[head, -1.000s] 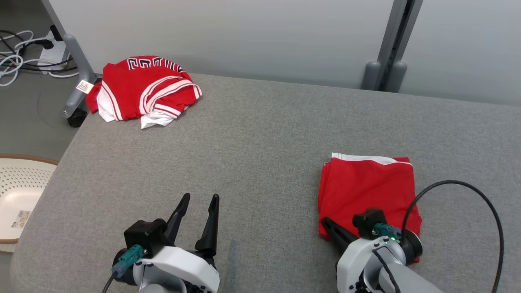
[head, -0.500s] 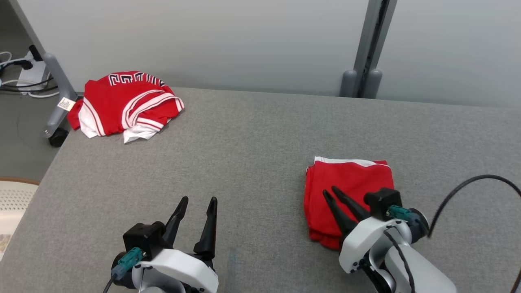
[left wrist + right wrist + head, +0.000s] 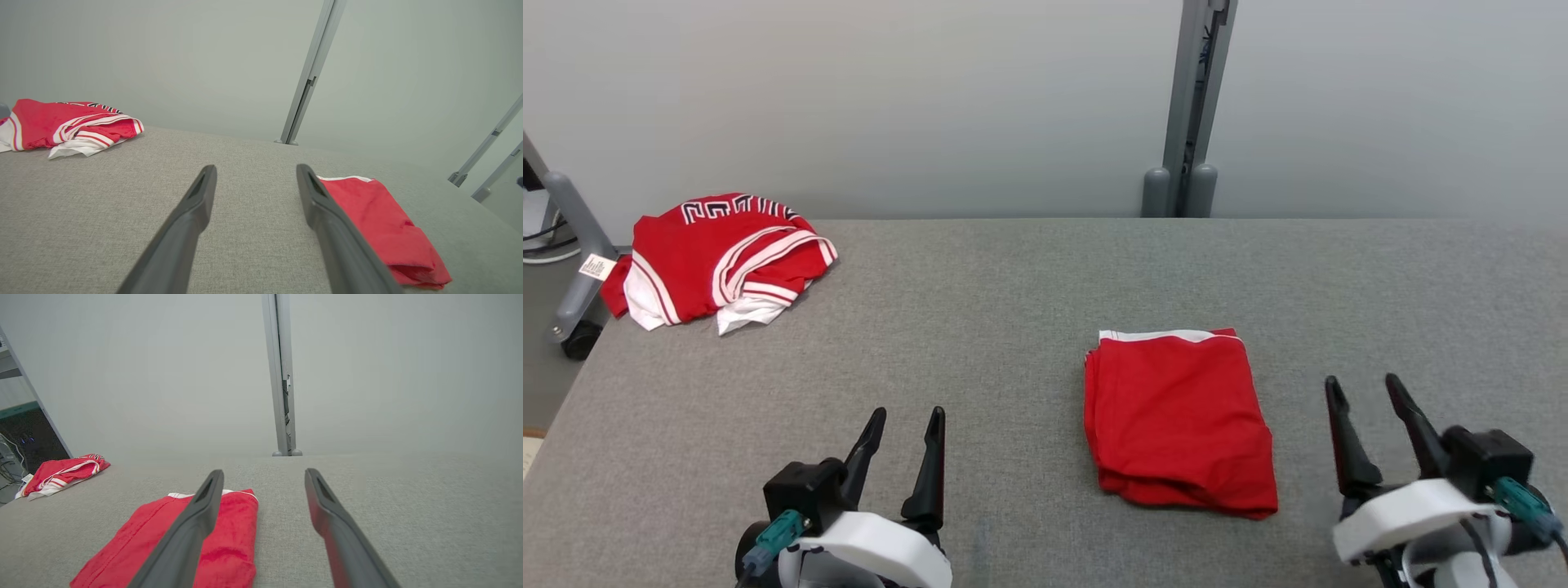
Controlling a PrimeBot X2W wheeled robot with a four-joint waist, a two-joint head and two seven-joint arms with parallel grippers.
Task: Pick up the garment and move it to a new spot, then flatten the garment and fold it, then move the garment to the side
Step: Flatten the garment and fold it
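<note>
The garment [image 3: 1176,416] is a red cloth with a white hem, folded into a neat rectangle. It lies flat on the grey padded table [image 3: 1013,327], right of centre. My right gripper [image 3: 1362,380] is open and holds nothing; it stands just to the right of the garment, apart from it. In the right wrist view the garment [image 3: 235,535] lies under and left of my left finger. My left gripper [image 3: 908,412] is open near the front edge, well left of the garment. In the left wrist view the garment [image 3: 380,220] lies to the right of my right finger, partly hidden by it.
A second red jersey with white stripes [image 3: 719,257] lies crumpled at the table's far left corner. A grey post [image 3: 1188,106] rises behind the far edge against a pale wall. A wheeled stand leg [image 3: 572,278] stands off the table's left side.
My right gripper opened, let go of the folded garment and drew back to its right side. The head camera swung, shifting the whole picture. The left gripper stayed open.
</note>
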